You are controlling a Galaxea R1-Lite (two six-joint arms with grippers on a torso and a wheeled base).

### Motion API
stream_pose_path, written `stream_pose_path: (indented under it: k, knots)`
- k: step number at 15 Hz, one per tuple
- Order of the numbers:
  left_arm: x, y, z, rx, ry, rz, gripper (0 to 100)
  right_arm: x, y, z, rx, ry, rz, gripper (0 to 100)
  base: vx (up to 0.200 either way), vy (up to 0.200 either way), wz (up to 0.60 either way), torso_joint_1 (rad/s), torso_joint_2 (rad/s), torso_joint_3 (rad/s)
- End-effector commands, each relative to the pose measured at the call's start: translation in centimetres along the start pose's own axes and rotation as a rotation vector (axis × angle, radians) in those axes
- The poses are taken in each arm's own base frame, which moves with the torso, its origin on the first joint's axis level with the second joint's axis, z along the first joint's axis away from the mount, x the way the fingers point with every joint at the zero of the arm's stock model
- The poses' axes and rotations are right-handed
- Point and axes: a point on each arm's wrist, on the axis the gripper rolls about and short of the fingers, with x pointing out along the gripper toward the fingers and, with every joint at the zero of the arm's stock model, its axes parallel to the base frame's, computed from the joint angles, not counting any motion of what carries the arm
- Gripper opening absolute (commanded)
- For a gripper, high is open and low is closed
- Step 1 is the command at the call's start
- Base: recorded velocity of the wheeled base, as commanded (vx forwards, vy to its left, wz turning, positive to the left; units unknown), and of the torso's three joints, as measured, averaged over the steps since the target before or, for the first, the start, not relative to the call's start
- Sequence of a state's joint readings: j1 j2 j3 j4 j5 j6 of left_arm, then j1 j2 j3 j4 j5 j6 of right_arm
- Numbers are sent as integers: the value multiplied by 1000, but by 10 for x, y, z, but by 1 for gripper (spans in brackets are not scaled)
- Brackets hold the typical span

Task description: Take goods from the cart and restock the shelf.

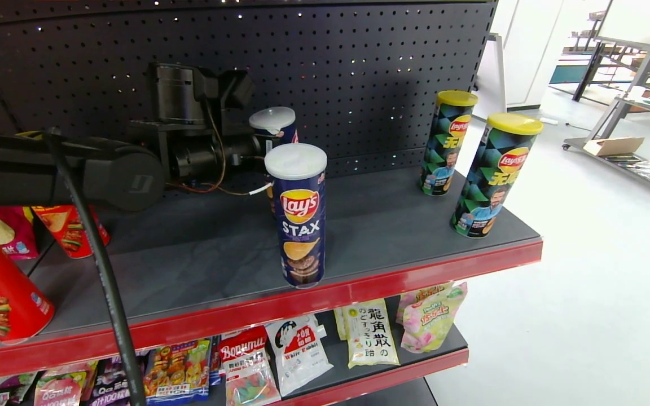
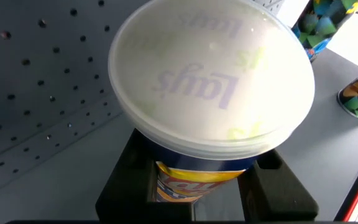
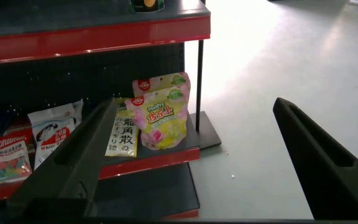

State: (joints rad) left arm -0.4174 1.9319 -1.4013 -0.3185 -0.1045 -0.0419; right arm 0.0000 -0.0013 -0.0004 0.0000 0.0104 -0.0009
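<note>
Head cam: high up, looks down & fwd at the grey shelf with a red front edge (image 1: 189,254). Left wrist cam: v. close above the far blue chip can with a white lid (image 2: 211,87); head cam shares that can (image 1: 273,121). Right wrist cam: low, faces the pink-green snack bag (image 3: 160,112); head cam shares that bag (image 1: 429,316).

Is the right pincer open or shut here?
Open: the right pincer has its fingers wide apart, nothing between them; snack bags show through the gap.

Bright glare on floor (image 1: 601,270), shelf (image 1: 189,254) dim
</note>
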Motion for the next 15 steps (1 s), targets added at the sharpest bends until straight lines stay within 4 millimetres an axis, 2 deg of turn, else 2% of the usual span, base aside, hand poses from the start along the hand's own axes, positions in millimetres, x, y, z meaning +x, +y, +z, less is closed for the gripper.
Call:
stream_pose_path:
  k: [1,7,8,13,15]
  knots:
    - [1,0,-1,-2,6,1,0,0,0,0,-1,0,0,100,0,0,0,0,0,0]
    - [3,1,-4,0,16,6,0,0,0,0,-1,0,0,100,0,0,0,0,0,0]
    - [3,1,-3,1,13,7,100,0,0,0,-1,0,0,100,0,0,0,0,0,0]
    - [-5,0,-3,7,15,9,100,0,0,0,-1,0,0,100,0,0,0,0,0,0]
    - [-22,0,-6,4,28,14,100,0,0,0,-1,2,0,100,0,0,0,0,0,0]
